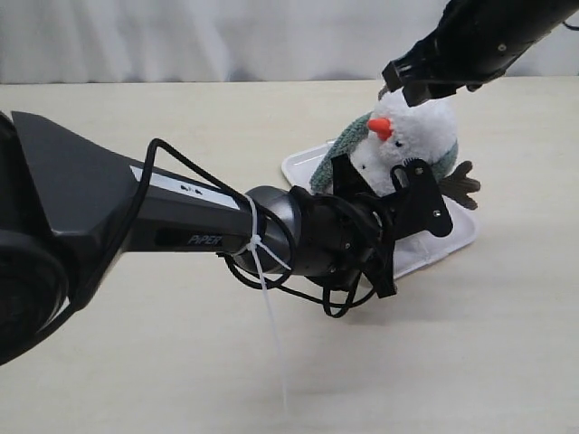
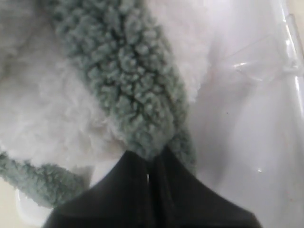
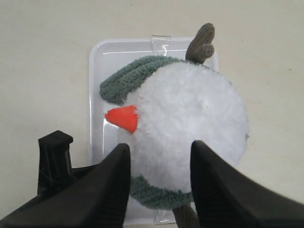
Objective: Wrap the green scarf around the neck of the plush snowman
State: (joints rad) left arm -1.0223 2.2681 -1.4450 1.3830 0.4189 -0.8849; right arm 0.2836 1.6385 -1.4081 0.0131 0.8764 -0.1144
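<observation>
Your left gripper [image 2: 149, 173] is closed: its two dark jaws meet with only a thin slit between them and pinch one rounded end of the long, fuzzy grey-green scarf [image 2: 128, 85]. From that pinch the strip climbs over the white pile of the small, fluffy two-ball plush snowman [image 3: 190, 123], and a second stretch of it shows lower against the toy's side.

Your right gripper [image 3: 160, 152] is partly open and holds nothing. Its black fingers [image 3: 109, 190] are above the snowman's round head. The exterior view places them just above the crown, and you cannot tell from any view whether they touch the plush.

The scarf shows on both flanks of the snowman just under the head ball, one fold beside the orange-red cone nose [image 3: 123, 118] and another band on the far side of the head from it. How its ends lie at the toy's back is hidden.

The snowman rests on a flat white rectangular plastic tray [image 3: 109, 57]. One brown corduroy twig arm [image 3: 202, 42] juts out from the snowman past the tray's edge. The tray lies under the snowman on a pale beige tabletop [image 1: 181, 117].
</observation>
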